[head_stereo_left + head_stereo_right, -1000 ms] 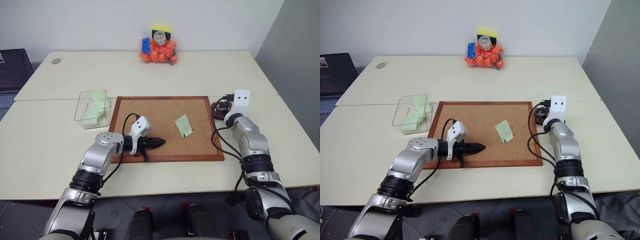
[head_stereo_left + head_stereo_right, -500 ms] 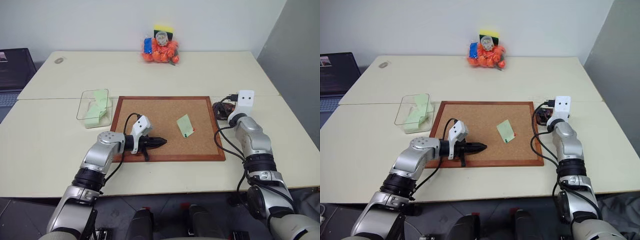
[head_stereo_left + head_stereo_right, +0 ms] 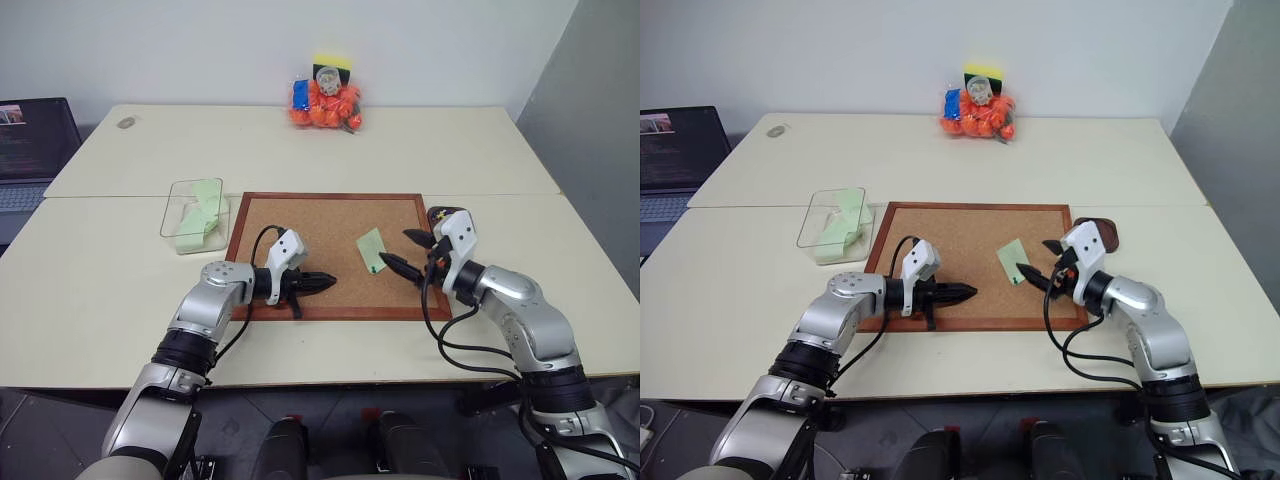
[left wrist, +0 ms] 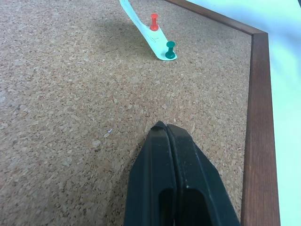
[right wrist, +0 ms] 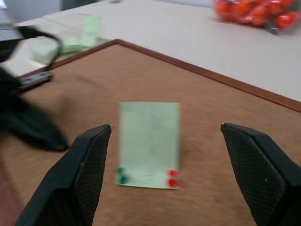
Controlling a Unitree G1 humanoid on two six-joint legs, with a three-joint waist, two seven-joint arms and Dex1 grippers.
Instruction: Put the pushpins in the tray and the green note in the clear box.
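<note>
**A:** While your right claw (image 3: 1039, 260) hangs spread wide just off the near right side of the green note (image 3: 1013, 260), which pin do you go for?

**B:** You take the red pushpin (image 4: 154, 22) first, I'd judge. It sits at the note's near edge on the side toward your right arm, with the green pushpin (image 4: 170, 50) at the other corner of that same edge. Both stand upright, pinning the note to the corkboard (image 3: 300, 225).

**A:** How do you come in?

**B:** You centre the open fingers on the pin's head, not on the paper, and close only once the head sits between the pads. Then you lift straight out along the pin (a sideways tug would likely tear or drag the note).

**A:** And the left claw (image 3: 327, 283)?

**B:** It is closed with nothing in it, hovering low over the board well to the left of the note. You could leave it there, or press it onto the note's far end if the paper lifts with the pin.

**A:** Where does the pin go?

**B:** Into the tray (image 3: 1103, 236), the dark dish on the table (image 3: 100, 290) just beyond the board's right frame, close behind your right wrist. The clear box (image 3: 195, 215) waits off the board's left edge, already holding bent green sheets; the note goes there only after both pins are out.
</note>
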